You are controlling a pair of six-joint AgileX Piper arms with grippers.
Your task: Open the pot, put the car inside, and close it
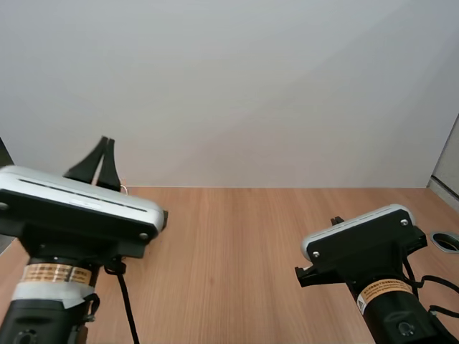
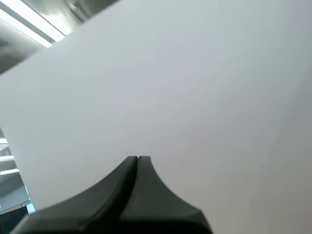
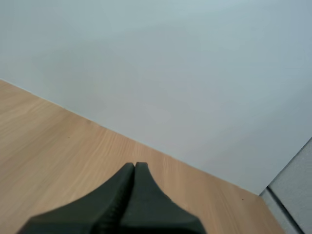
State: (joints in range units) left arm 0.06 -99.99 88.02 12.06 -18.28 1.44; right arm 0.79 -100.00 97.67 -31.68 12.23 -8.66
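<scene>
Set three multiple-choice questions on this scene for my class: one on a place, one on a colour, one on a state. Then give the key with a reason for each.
1. Where is the left end effector?
A. Raised above the table, tips in front of the white wall
B. Lying flat on the table
C. Inside a pot

2. What colour is the table top?
A. Black
B. Green
C. Light wood brown

3. How do the fingers of the right end effector stand?
A. Wide apart
B. Together, on nothing
C. Pinching a toy car

Key:
1 A: the high view shows its tips pointing up against the wall.
2 C: brown wood grain shows in the high and right wrist views.
3 B: the right wrist view shows them lying together as one dark wedge.
</scene>
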